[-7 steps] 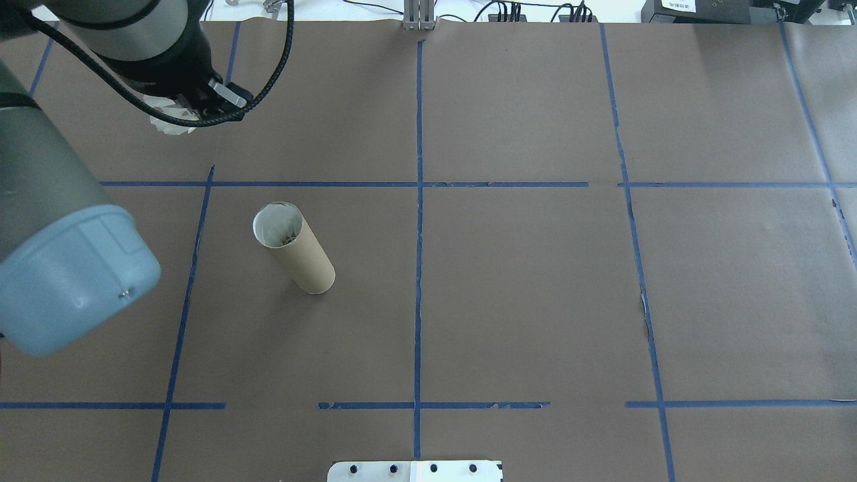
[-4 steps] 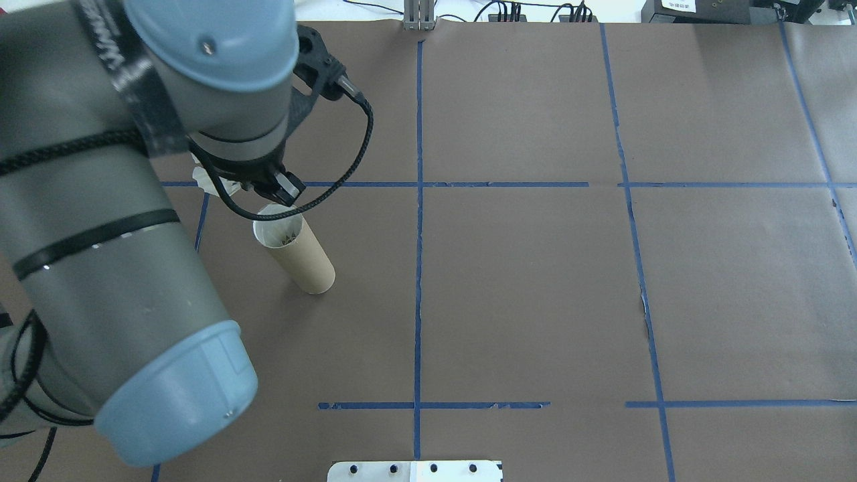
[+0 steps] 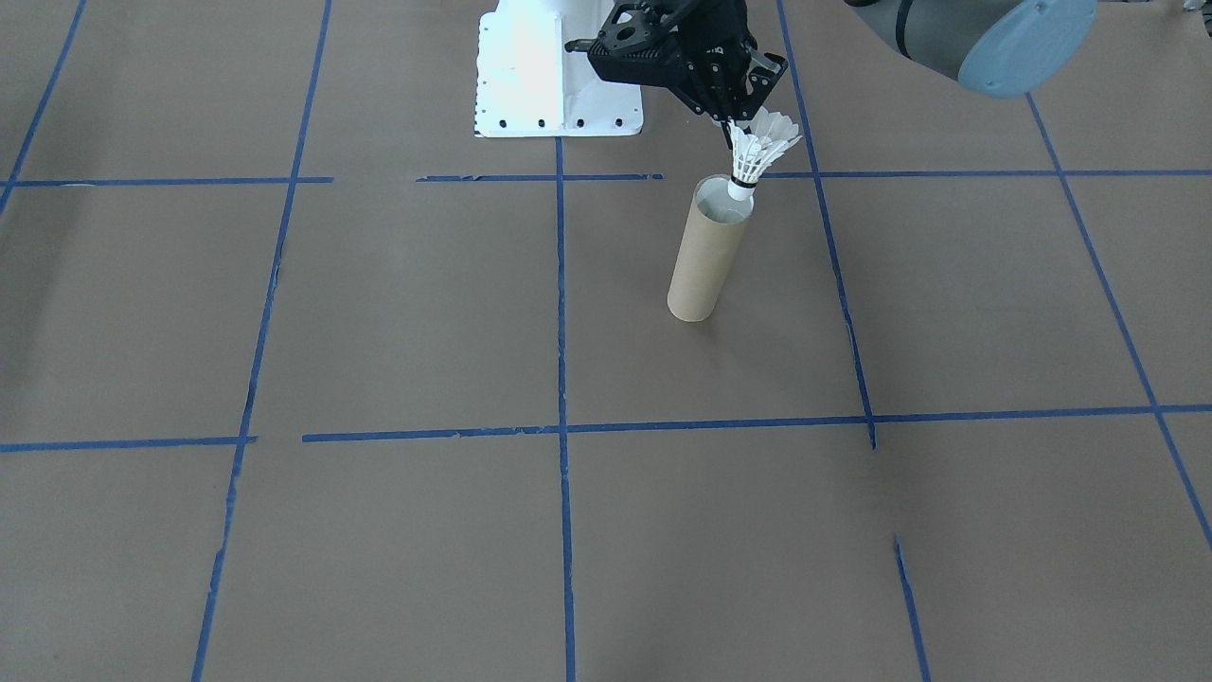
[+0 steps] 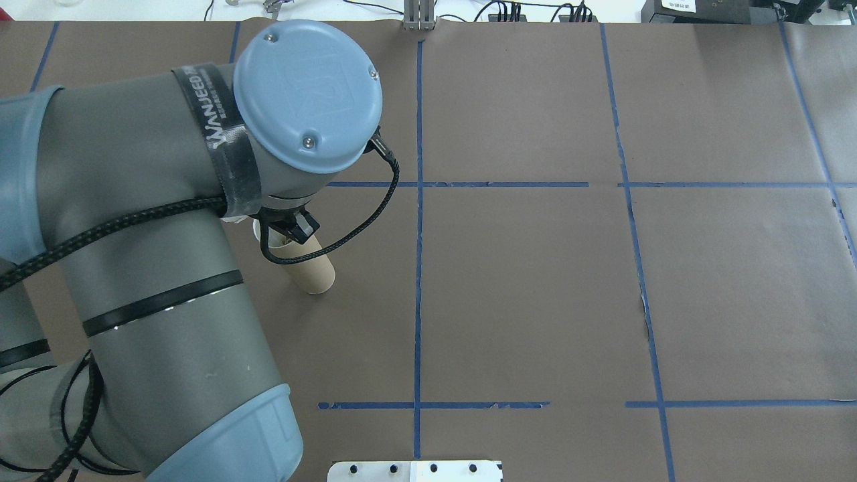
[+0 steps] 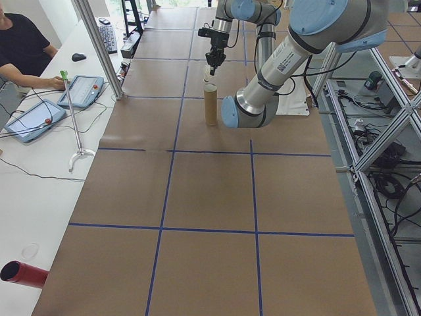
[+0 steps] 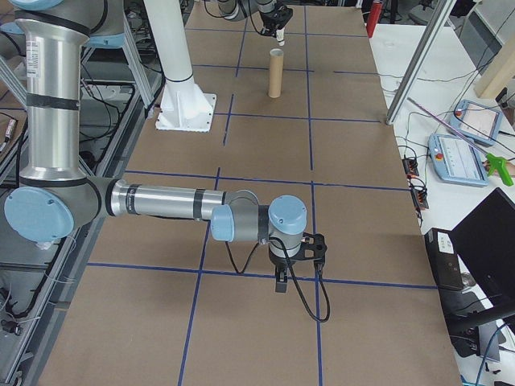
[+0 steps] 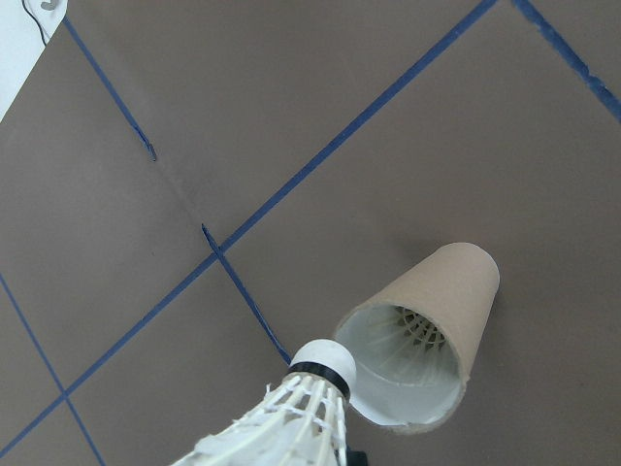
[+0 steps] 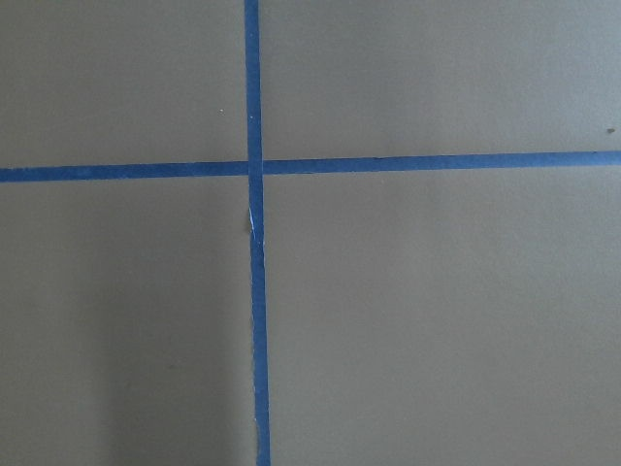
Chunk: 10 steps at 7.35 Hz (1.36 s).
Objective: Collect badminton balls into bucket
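Brown papered surface (image 3: 379, 313); left gripper (image 3: 734, 118) pinches shuttlecock (image 3: 757, 152) just below it, over tube (image 3: 705, 251) rim — off-centre, might snag.

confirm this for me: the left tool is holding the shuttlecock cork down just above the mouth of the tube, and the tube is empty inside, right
Not quite. The left tool does hold the shuttlecock cork down at the tube mouth, but the tube is not empty: the left wrist view shows another shuttlecock already lying deep inside it.

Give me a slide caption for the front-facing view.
Left claw holds the shuttlecock cork-down at the rim of the upright cardboard tube.
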Motion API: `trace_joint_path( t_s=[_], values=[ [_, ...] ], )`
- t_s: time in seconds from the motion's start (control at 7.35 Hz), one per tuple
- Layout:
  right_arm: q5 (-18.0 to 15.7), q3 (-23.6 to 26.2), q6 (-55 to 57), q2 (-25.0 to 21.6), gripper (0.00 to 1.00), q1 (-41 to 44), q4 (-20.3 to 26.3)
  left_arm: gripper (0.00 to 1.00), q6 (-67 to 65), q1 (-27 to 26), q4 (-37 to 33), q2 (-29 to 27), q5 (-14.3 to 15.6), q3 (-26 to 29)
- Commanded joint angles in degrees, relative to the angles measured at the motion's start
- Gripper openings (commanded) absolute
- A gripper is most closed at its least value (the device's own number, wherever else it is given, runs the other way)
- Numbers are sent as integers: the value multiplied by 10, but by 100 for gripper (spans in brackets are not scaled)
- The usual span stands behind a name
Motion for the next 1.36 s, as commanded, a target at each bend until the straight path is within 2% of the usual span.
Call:
trace_joint_path(
  t_s=[0.0,0.82,0.95,1.09,1.22],
  values=[
    [0,0,0,0,100,0,0,0,-1,10,3,0,8,4],
    [0,0,0,0,100,0,0,0,-3,20,3,0,9,15],
    [0,0,0,0,100,0,0,45,-3,20,2,0,9,22],
    [0,0,0,0,100,0,0,99,-3,26,2,0,9,25],
    [0,0,0,0,100,0,0,100,-3,26,2,0,9,25]
  ],
)
